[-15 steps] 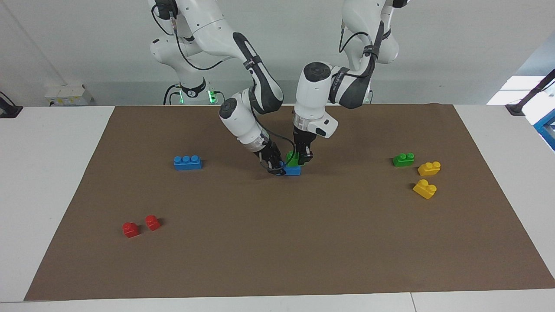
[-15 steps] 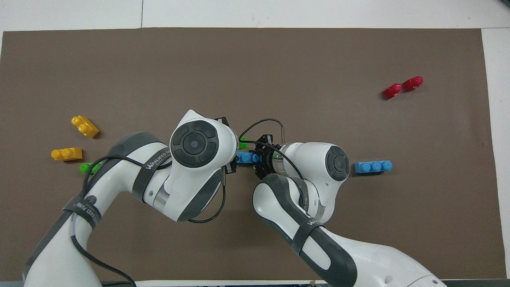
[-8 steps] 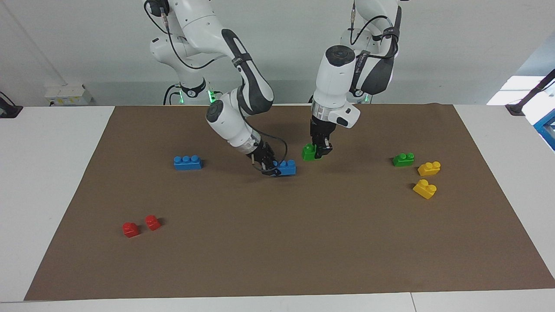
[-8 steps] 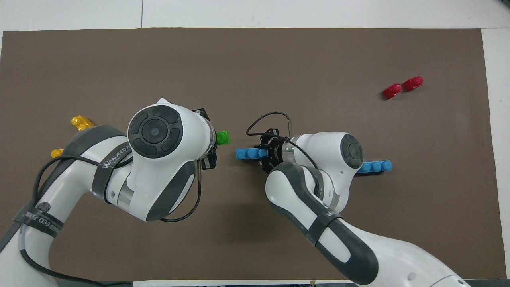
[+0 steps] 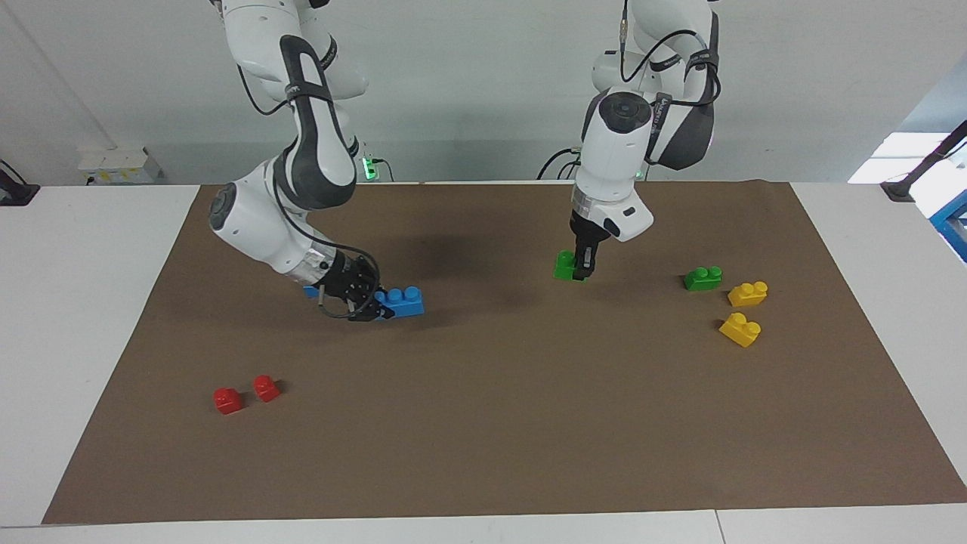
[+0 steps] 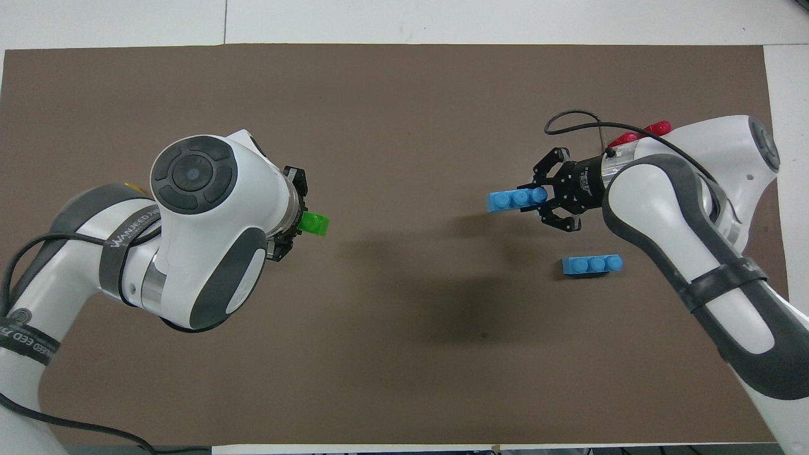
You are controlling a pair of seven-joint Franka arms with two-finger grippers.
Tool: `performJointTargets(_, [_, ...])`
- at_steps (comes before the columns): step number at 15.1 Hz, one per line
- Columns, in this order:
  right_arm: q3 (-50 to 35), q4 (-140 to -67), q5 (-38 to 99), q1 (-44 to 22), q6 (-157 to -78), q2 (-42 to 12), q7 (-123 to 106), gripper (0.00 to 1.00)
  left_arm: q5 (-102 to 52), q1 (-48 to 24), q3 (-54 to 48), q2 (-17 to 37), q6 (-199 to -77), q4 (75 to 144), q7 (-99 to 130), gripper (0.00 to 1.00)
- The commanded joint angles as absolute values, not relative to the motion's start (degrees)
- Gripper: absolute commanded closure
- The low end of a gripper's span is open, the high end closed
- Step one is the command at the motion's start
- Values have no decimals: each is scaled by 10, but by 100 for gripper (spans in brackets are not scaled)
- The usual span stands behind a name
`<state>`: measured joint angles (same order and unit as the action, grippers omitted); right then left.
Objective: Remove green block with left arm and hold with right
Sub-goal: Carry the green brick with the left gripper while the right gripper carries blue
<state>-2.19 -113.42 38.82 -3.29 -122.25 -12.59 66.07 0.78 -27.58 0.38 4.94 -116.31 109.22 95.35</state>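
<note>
My left gripper (image 5: 580,266) is shut on a green block (image 5: 563,266) and holds it well above the brown mat (image 5: 529,423). The block sticks out from under the left hand in the overhead view (image 6: 315,224), where the left gripper (image 6: 296,218) is mostly covered by its own wrist. My right gripper (image 5: 372,307) is shut on one end of a three-stud blue brick (image 5: 402,301) and holds it well above the mat; both show in the overhead view too, gripper (image 6: 545,197) and brick (image 6: 513,200). The second green block (image 5: 702,278) lies toward the left arm's end.
Two yellow bricks (image 5: 748,293) (image 5: 740,329) lie beside the second green block. A second blue brick (image 6: 592,264) lies on the mat near the right gripper. Two red bricks (image 5: 227,400) (image 5: 265,387) lie farther from the robots, toward the right arm's end.
The green block has come off the blue brick. My left gripper carried it toward the left arm's end; my right gripper carried the blue brick toward the right arm's end.
</note>
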Motion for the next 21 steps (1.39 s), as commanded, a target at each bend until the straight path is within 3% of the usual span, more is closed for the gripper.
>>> performJointTargets(1, [-31,-1142,369,7,-1207,-126,632,100,12,-244,1,33,-1151,1109,812,100])
performJointTargets(10, [-30,-1165,362,70,-1224,-148,586,100,11,-108,1,25,-1182,1147,457,100])
performJointTargets(13, [-30,-1165,362,86,-1230,-163,563,100,11,-77,1,22,-1242,1183,432,100])
performJointTargets(21, [-31,-1177,363,85,-1259,-172,563,100,10,-37,1,72,-1333,1191,502,100])
